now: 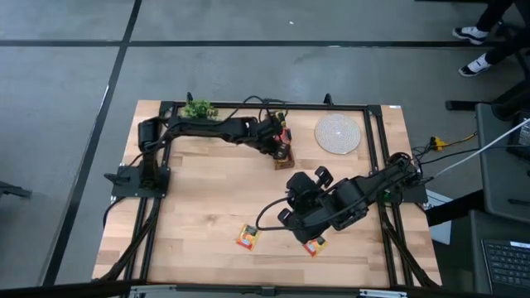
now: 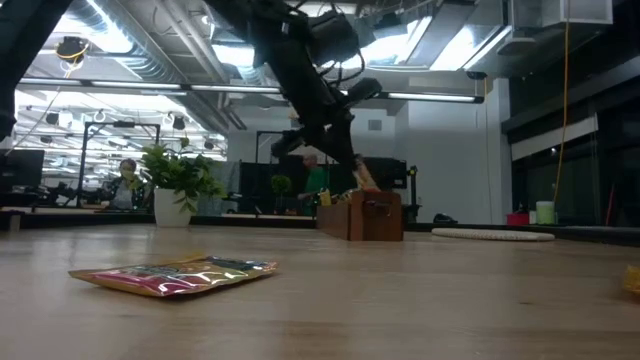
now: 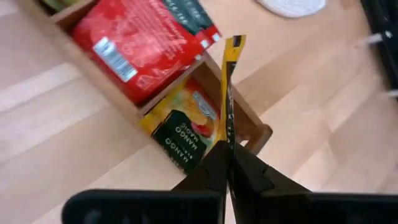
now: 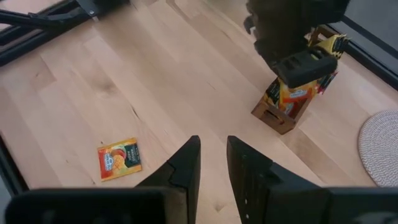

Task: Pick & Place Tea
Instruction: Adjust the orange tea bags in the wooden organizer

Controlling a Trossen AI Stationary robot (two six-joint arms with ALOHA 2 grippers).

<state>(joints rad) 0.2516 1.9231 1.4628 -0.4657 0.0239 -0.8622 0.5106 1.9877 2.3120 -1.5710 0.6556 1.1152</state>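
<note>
A small wooden box (image 1: 283, 155) at the table's far middle holds red tea sachets (image 3: 134, 46) and an orange mango one (image 3: 186, 127) standing in its compartments. My left gripper (image 3: 227, 167) hovers just above the box, shut on a yellow tea sachet (image 3: 230, 87) seen edge-on. Two more sachets lie flat on the table near its front edge, one (image 1: 248, 237) left of the other (image 1: 315, 245). My right gripper (image 4: 212, 163) hangs over the table's middle, above them, open by a narrow gap with nothing in it. My left gripper pinches one end of the yellow sachet (image 3: 228, 138) between its two fingers. The fingers slant downward from the table's left. The sachet sticks out past the fingertips toward the box, flat sides against the pads, above the box's open top (image 2: 365, 178).
A small potted plant (image 1: 197, 108) stands at the far edge, left of the box. A round pale woven mat (image 1: 338, 132) lies to the box's right. Bare wood spreads between the box and the two loose sachets. People show in the room behind.
</note>
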